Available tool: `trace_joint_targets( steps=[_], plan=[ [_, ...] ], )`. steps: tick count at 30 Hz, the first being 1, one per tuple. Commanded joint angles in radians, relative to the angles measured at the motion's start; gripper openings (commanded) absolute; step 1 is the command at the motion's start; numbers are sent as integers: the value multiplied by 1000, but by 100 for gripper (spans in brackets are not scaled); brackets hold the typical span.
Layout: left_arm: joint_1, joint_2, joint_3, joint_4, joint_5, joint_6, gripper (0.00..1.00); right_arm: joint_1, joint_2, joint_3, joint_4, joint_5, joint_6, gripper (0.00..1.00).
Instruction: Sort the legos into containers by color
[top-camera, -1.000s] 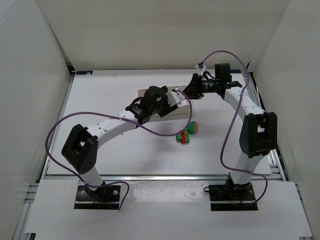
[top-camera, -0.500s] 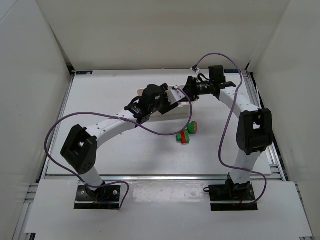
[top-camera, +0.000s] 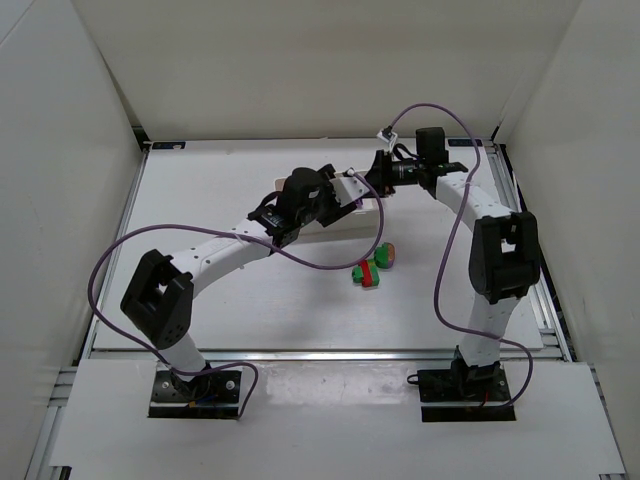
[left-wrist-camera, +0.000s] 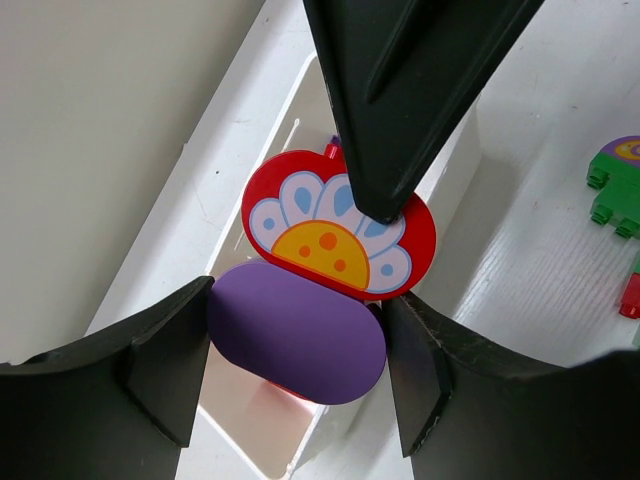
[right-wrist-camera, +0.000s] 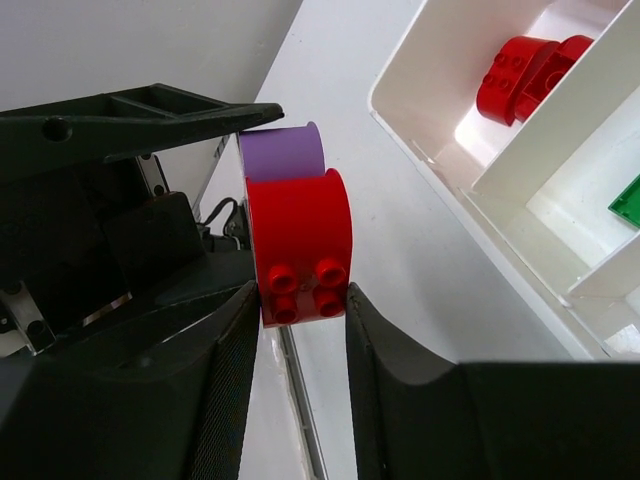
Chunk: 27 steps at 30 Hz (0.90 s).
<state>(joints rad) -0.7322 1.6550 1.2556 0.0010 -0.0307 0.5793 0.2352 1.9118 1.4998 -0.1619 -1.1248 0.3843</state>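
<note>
Left claw (left-wrist-camera: 297, 352): clenched on purple brick (left-wrist-camera: 300, 330) of a two-colour pair, held above the white tray (right-wrist-camera: 560, 115). Right claw (right-wrist-camera: 300, 300): clamped on the pair's red brick (right-wrist-camera: 298, 235). Tray end compartment: two red legos (right-wrist-camera: 520, 75). Desk (top-camera: 200, 190), near the tray: loose green, red and purple legos (top-camera: 375, 268).

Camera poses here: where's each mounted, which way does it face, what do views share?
Top external: above and behind the bases, looking down on the table; left arm, right arm whole.
Left wrist: on the left gripper, looking down into the tray; its two fingers show.
Right wrist: on the right gripper, facing the left gripper, tray alongside; its fingers show.
Shared: both wrist views show the tray and the red-and-purple pair both grippers hold.
</note>
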Motion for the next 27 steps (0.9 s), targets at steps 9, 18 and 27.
trace_joint_targets(
  steps=[9,18,27],
  plan=[
    [-9,-138,-51,-47,-52,-59,10,-94,-128,-6,-17,-150,-85,0],
    [20,-251,-113,-168,-194,-116,10,-151,-186,8,-125,-116,-208,0],
    [152,-320,-42,-245,-278,-228,10,42,54,325,-192,77,-236,0]
  ],
)
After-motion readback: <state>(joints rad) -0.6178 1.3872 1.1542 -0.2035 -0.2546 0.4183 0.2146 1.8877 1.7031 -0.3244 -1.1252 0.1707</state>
